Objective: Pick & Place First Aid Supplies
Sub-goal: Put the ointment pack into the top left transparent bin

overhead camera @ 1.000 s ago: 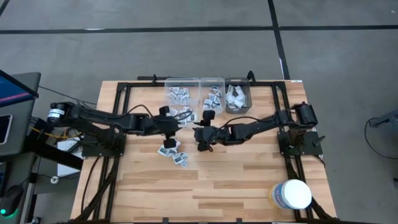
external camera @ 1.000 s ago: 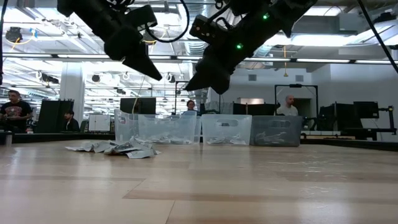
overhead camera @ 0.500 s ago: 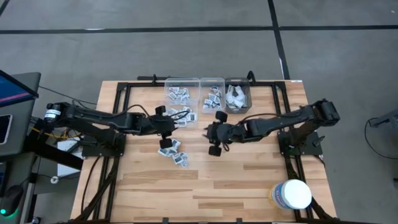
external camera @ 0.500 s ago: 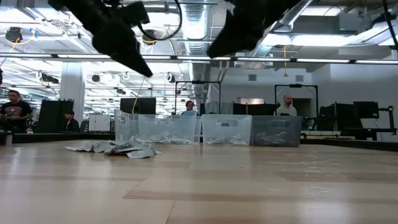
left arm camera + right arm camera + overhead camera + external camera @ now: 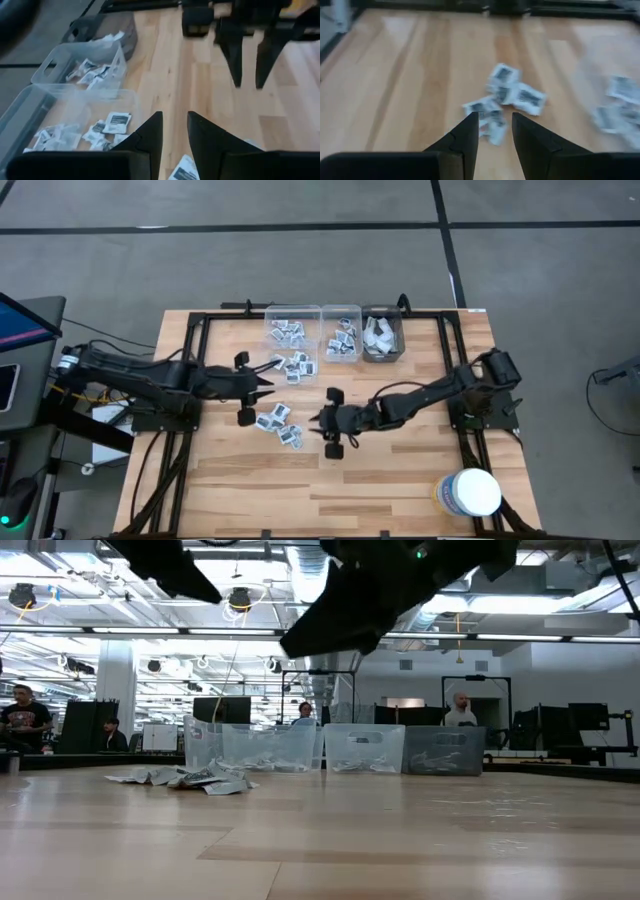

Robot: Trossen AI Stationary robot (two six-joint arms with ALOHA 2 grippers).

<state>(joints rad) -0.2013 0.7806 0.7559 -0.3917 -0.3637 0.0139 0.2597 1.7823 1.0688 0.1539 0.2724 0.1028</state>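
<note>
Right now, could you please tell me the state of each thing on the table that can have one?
Left end effector: open, empty, above the table.
Right end effector: open, empty, facing the loose packets.
Left bin: holds packets.
Middle bin: holds packets.
Right bin: holds pale wrappers.
White tub: upright, lid on.

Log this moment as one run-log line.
left gripper: open, empty, above table | right gripper: open, empty, facing loose packets | bins: partly filled
</note>
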